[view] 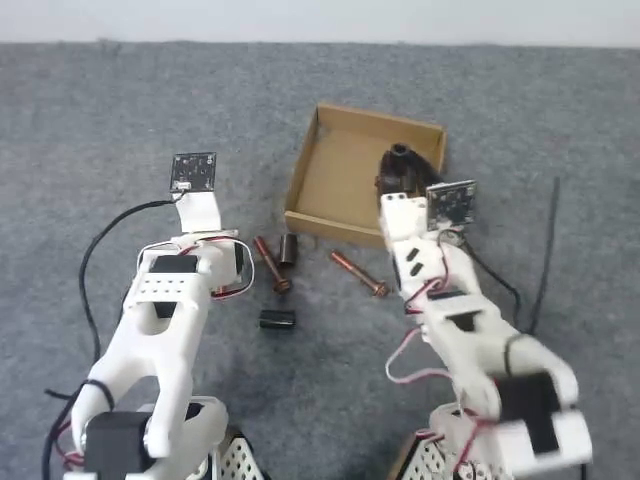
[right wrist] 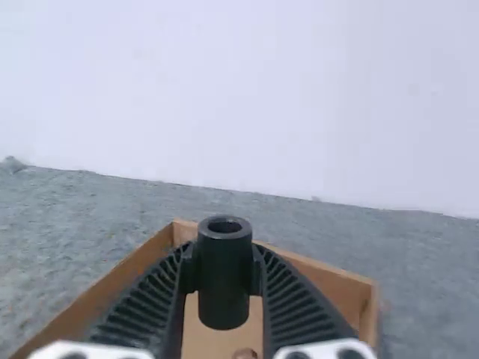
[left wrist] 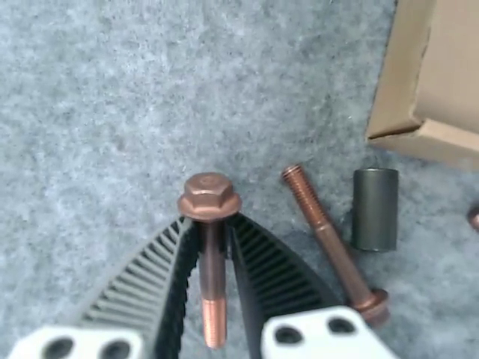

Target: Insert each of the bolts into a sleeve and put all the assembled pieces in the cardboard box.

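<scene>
My left gripper [left wrist: 209,224] is shut on a copper bolt [left wrist: 212,284], whose hex head sticks out past the fingertips above the grey carpet. Beside it on the carpet lie a second bolt [left wrist: 329,239] [view: 268,262] and a black sleeve [left wrist: 374,209] [view: 289,249]. A third bolt [view: 358,273] lies in front of the cardboard box [view: 312,170] [right wrist: 135,273], and another sleeve [view: 277,319] rests nearer the arm bases. My right gripper [right wrist: 223,258] [view: 400,172] is shut on a black sleeve [right wrist: 223,277] [view: 400,155], held upright with its bore upward over the box's right half.
Grey carpet [view: 100,120] covers the table up to a white wall [view: 320,20] at the back. Black cables [view: 90,260] run left of the left arm and right of the right arm [view: 545,250]. Open carpet lies to the left and far right.
</scene>
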{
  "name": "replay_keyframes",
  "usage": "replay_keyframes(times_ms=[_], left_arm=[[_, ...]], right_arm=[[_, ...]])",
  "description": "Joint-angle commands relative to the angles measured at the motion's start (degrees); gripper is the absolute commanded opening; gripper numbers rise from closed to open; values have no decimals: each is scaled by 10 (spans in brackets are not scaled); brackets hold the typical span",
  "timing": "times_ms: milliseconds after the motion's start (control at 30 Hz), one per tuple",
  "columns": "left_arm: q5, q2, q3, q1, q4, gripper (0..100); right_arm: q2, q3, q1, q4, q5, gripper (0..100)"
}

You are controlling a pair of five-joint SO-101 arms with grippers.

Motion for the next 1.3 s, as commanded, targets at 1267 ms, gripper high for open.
replay_keyframes(times_ms=[1267], left_arm=[[-7, -32, -6, -2, -43, 11]], right_arm=[[189, 259, -151, -457, -3, 6]])
